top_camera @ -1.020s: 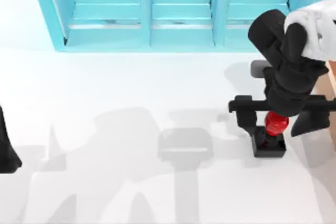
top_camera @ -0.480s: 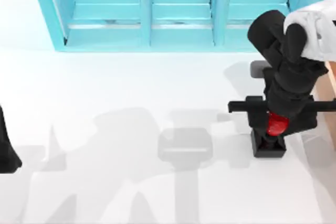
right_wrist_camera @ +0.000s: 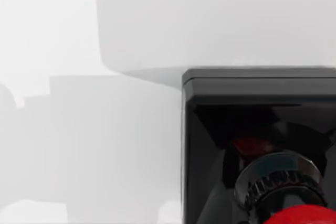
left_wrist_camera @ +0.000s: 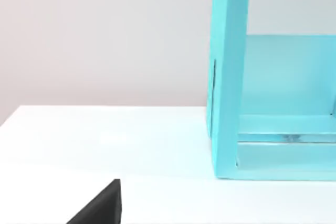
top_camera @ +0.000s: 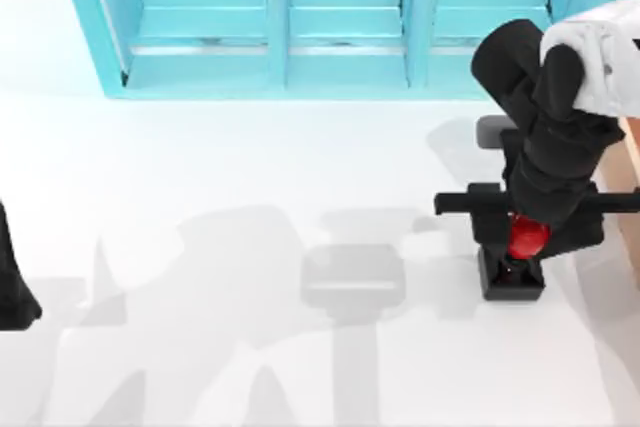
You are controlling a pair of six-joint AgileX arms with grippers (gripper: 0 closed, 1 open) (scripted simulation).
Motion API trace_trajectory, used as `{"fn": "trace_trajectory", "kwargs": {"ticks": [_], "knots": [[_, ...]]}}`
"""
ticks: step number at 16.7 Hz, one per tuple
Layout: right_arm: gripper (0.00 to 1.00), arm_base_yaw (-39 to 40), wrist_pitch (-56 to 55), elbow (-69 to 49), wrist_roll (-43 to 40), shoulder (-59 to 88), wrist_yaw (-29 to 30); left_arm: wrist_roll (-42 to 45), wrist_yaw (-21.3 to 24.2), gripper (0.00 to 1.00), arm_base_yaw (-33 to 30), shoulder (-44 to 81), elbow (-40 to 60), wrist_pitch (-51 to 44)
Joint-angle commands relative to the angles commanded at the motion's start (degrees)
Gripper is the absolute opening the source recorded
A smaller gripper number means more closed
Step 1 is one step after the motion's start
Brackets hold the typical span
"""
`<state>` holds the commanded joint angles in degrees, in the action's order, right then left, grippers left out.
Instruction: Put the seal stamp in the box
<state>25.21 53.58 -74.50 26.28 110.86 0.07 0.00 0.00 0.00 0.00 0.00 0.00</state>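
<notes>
White table (top_camera: 200, 167) unchanged; right gripper (top_camera: 524, 239) still over the seal stamp (top_camera: 512, 273), jaws now closed on its red knob.

counter (top_camera: 200, 167): white, flat, marked by soft grey shadows of the arms
cyan shelf unit (top_camera: 280, 17): stands on the counter along its far edge, open compartments facing forward
seal stamp (top_camera: 513, 265): upright on the counter at the right side, black base down, red knob on top
box (top_camera: 632, 162): tan wall at the counter's right edge, near the stamp but apart from it
</notes>
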Motion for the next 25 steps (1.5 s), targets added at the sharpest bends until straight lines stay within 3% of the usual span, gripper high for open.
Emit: {"fn": "trace_trajectory", "kwargs": {"ticks": [4, 10, 17, 21, 25], "knots": [[0.0, -0.1, 4.3, -4.0, 0.2, -0.6, -0.1, 0.0, 0.0, 1.0, 0.0, 0.0, 0.0, 0.0], [0.0, -0.2, 20.2, -15.9, -0.1, -3.8, 0.0, 0.0, 0.0, 1.0, 0.0, 0.0, 0.0, 0.0], [0.0, -0.9, 21.8, -17.4, -1.0, -4.2, -0.1, 0.0, 0.0, 1.0, 0.0, 0.0, 0.0, 0.0], [0.0, -9.3, 24.0, -19.1, -9.3, -4.6, -0.1, 0.0, 0.0, 1.0, 0.0, 0.0, 0.0, 0.0], [0.0, -24.6, 27.2, -20.5, -24.8, -5.4, 0.0, 0.0, 0.0, 1.0, 0.0, 0.0, 0.0, 0.0]]}}
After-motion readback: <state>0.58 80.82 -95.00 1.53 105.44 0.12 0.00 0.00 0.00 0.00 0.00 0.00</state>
